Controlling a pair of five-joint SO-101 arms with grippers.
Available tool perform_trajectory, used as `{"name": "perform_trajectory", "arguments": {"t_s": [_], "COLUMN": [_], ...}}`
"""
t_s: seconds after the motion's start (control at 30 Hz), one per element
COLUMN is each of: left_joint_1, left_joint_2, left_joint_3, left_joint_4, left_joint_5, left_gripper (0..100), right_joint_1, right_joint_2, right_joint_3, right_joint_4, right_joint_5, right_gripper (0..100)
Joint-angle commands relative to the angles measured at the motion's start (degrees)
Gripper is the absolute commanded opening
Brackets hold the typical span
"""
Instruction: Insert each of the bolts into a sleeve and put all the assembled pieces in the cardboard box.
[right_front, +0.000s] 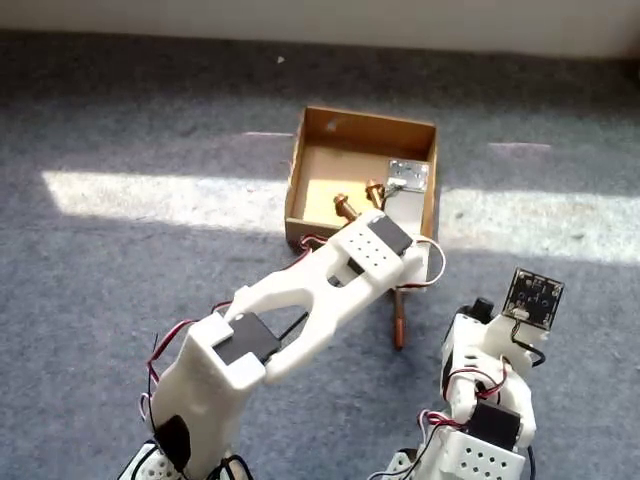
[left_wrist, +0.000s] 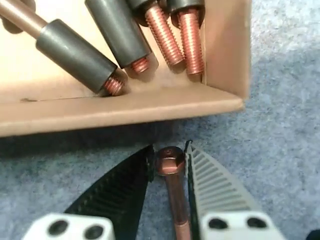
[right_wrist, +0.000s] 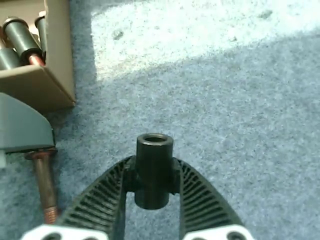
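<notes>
The cardboard box (left_wrist: 125, 112) wall stands just ahead of left fingers (left_wrist: 117, 192)

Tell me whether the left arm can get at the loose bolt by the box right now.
Most likely yes. The left claw already straddles the bolt on the carpet just outside the cardboard box, with one finger on each side of the bolt's head and nothing between them.

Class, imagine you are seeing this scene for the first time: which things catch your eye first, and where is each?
The left gripper clamps a copper bolt just outside the box, near its wall. Finished pieces lie inside the box. The right gripper holds a black sleeve over the grey carpet.
</notes>
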Motion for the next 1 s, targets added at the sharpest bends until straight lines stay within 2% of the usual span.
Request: {"name": "perform_trajectory", "arguments": {"t_s": [0.0,0.23,0.5,0.63,0.97], "left_joint_1": [1.45,4.53,4.79,4.53,3.21], "left_joint_2": [-3.91,-6.11,-5.58,-5.58,-4.79], "left_joint_3": [-1.71,-1.10,0.22,1.71,3.30], "left_joint_4": [3.52,6.24,6.68,6.68,6.24], "left_joint_5": [0.79,0.79,1.05,5.19,5.27], "left_gripper": [13,12,12,12,13], "right_joint_1": [0.75,0.84,0.84,0.84,0.84], "right_joint_2": [-0.92,-0.92,-0.92,-0.92,-0.92], "right_joint_3": [7.69,7.69,7.60,7.60,7.60], "right_joint_4": [-1.01,-1.01,-1.01,-1.01,-1.01], "right_joint_5": [-0.44,-0.44,-0.44,-0.44,-0.35], "right_gripper": [0.5,0.5,0.5,0.5,0.5]}}
